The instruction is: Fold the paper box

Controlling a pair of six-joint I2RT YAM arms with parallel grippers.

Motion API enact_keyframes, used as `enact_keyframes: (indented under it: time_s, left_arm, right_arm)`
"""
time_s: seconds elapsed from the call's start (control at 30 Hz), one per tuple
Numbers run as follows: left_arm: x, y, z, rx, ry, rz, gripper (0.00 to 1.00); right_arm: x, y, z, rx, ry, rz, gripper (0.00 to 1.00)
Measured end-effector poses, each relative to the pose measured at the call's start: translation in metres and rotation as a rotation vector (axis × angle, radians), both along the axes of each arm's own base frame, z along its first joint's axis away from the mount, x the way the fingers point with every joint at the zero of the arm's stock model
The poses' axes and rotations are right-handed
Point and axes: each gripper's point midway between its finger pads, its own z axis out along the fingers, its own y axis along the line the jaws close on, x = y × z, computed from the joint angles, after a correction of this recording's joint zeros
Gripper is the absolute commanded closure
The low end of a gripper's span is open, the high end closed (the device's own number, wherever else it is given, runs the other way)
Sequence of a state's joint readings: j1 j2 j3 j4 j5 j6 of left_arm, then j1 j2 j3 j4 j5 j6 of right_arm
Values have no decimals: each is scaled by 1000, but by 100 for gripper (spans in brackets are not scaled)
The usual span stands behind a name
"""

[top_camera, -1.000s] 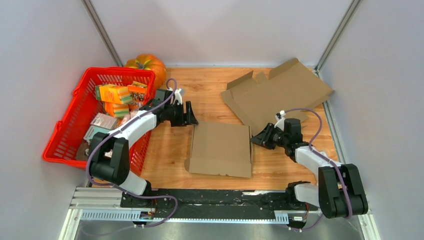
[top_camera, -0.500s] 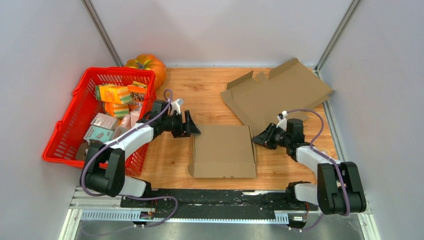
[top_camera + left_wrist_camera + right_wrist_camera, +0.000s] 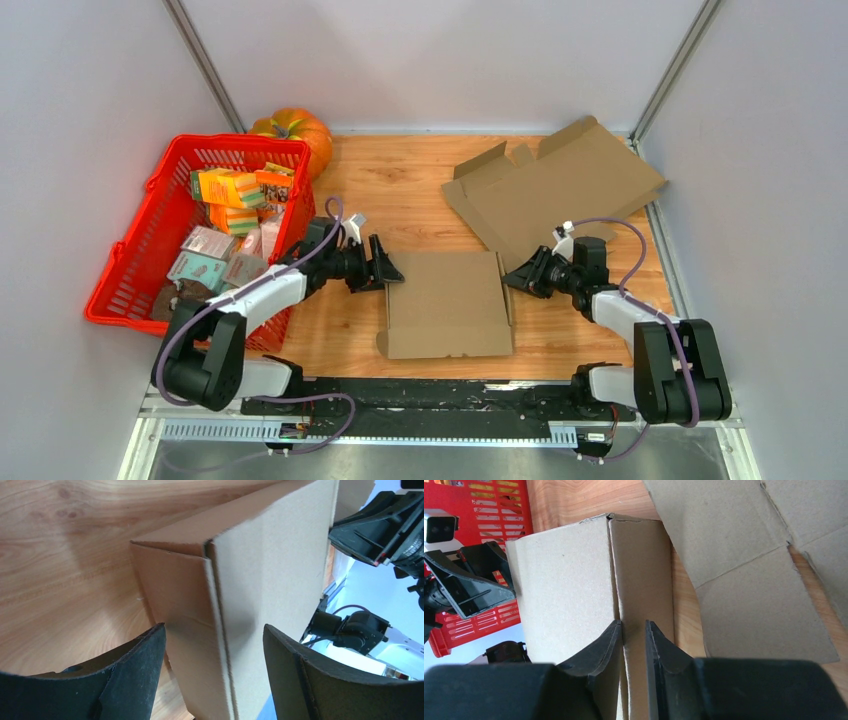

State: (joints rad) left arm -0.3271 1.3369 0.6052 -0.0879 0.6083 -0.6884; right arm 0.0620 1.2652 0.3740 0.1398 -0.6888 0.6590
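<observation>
Paper box (image 3: 447, 303) sits mid-width on the counter (image 3: 420, 180), toward its near edge. My right fingers (image 3: 599, 652) pinch narrowly on its right wall. My left fingers (image 3: 135, 665) gape wide astride its left flap. Next, I'd close them and fold inward.

The box (image 3: 447, 303) is matt cardboard, the table (image 3: 400, 180) smooth wood, the basket (image 3: 135, 255) glossy plastic.

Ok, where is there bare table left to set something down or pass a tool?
Widest bare table: the far middle, between the pumpkin, the cardboard sheet and the paper box. A smaller patch lies between the red basket and the box's left side. Crowded: right of the box, where right tool and sheet meet.
</observation>
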Motion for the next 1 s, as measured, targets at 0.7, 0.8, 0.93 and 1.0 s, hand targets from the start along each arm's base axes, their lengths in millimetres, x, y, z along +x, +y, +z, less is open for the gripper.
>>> enact_keyframes:
  time_s: [0.7,0.8,0.93,1.0]
  left_arm:
    - [-6,11,-2,26,-20,103,20]
    - [-6,4,-2,-4,-18,92,20]
    - [-7,-4,-9,-22,12,73,20]
    - [-7,-5,-13,-23,31,76,20]
  right_arm:
    - [2,-2,-2,45,47,3,76]
    - [2,-2,-2,52,55,3,76]
    - [2,-2,-2,59,59,3,76]
    - [3,-2,-2,61,59,2,76]
